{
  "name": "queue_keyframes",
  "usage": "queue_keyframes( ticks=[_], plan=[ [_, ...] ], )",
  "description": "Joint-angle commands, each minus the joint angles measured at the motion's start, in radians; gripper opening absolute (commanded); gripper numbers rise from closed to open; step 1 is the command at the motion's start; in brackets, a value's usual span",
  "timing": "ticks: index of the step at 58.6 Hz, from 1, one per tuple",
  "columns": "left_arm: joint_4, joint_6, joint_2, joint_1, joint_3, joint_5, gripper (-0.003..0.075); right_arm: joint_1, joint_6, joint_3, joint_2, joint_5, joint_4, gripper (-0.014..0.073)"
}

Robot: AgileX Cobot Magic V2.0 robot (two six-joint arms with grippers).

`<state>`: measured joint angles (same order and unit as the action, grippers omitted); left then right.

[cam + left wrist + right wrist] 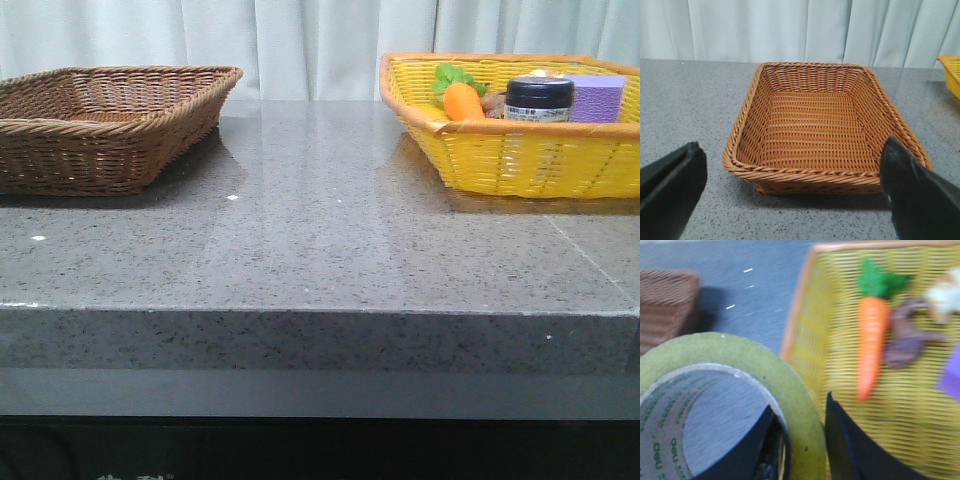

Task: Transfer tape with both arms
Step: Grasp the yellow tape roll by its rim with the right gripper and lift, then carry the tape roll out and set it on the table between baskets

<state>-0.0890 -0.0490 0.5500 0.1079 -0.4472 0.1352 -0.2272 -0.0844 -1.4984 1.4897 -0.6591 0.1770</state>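
Above yellow basket (pixel 810 335) rim, right pincer (pixel 800 440) pinching tape (pixel 735 390) wall, left pincer (pixel 790 200) spread before brown basket (pixel 815 125).

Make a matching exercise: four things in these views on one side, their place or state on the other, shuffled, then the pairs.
1. tape
2. carrot
3. brown basket
4. left tool

A. empty
B. open
C. clamped by the right tool
D. lying in the yellow basket

Pairs: 1-C, 2-D, 3-A, 4-B
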Motion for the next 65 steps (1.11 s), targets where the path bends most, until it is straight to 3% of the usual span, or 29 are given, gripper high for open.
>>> queue_keyframes(
  ticks=[1, 10, 22, 46, 65],
  plan=[
    [0.001, 0.006, 0.007, -0.001, -0.038, -0.089, 0.0690, -0.079, 0.018, -0.025, -0.043, 0.080, 0.022, 0.0140],
    [0.001, 0.006, 0.007, -0.001, -0.038, -0.089, 0.0690, -0.207, 0.027, 0.059, -0.041, 0.112, 0.022, 0.0140],
    [0.001, 0.006, 0.007, -0.001, -0.038, -0.089, 0.0690, -0.338, 0.029, 0.262, -0.033, 0.278, 0.022, 0.0140],
    [0.001, 0.006, 0.007, -0.001, -0.038, -0.089, 0.0690, -0.361, 0.029, 0.286, 0.102, 0.268, 0.022, 0.0147],
    [0.001, 0.006, 0.007, -0.001, -0.038, -0.089, 0.0690, -0.361, 0.029, 0.283, 0.063, 0.282, 0.022, 0.0387]
  ],
)
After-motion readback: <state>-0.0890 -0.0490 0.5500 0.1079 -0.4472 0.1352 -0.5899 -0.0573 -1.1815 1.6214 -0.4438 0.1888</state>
